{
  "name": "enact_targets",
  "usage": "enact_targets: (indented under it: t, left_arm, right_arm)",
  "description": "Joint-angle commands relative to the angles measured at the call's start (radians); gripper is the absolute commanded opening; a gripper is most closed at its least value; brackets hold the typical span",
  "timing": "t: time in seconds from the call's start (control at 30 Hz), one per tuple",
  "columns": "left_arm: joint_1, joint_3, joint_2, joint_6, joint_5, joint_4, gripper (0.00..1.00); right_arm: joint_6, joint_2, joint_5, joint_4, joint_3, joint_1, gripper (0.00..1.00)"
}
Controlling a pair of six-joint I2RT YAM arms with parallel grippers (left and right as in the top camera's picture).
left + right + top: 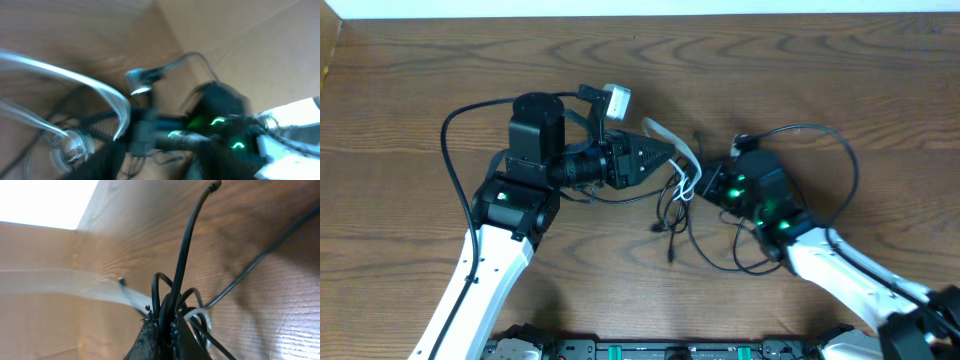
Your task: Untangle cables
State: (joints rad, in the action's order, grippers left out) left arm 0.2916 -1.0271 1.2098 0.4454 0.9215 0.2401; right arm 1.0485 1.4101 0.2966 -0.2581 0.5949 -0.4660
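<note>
Right wrist: right jaws pinch black cable (pixel 185 250); left wrist: left jaws apart, blurred.

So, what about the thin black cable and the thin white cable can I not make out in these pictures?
1. Overhead: how the thin black cable and thin white cable cross; too small, partly under the left gripper.
2. Left wrist: whether the left gripper touches a cable; motion blur.
3. Right wrist: the black cable's lower part; the shut right gripper covers it.
</note>
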Motion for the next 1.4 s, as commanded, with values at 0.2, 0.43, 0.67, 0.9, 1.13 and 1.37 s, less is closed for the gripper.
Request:
enact_targets:
  t: [0.2,0.43,0.67,0.9,1.13,1.37]
  left_arm:
    - [0.024,-0.011,-0.015,-0.141,-0.201,0.208,0.76]
    - [0.103,-0.011,-0.015,-0.218,-0.201,0.254,0.69]
    - [0.232,-0.010,-0.014,-0.247,-0.399,0.302,0.62]
    - [0.381,-0.010,0.014,-0.247,-0.586,0.302,0.57]
    - [0.426,-0.010,0.124,-0.232,-0.594,0.289,0.57]
    - [0.461,-0.010,0.238,-0.185,-0.594,0.176,0.36]
  right_arm:
    - [0.105,-0.079,0.368,0.039,-0.001,0.162,0.01]
    - [0.237,-0.079,0.478,0.038,-0.001,0.230,0.01]
    - [0.312,-0.079,0.550,0.031,-0.001,0.271,0.01]
    - [0.350,-0.079,0.561,0.029,-0.001,0.292,0.01]
    - [0.372,-0.079,0.604,0.009,-0.001,0.329,0.01]
    - [0.380,-0.079,0.623,0.007,-0.001,0.332,0.01]
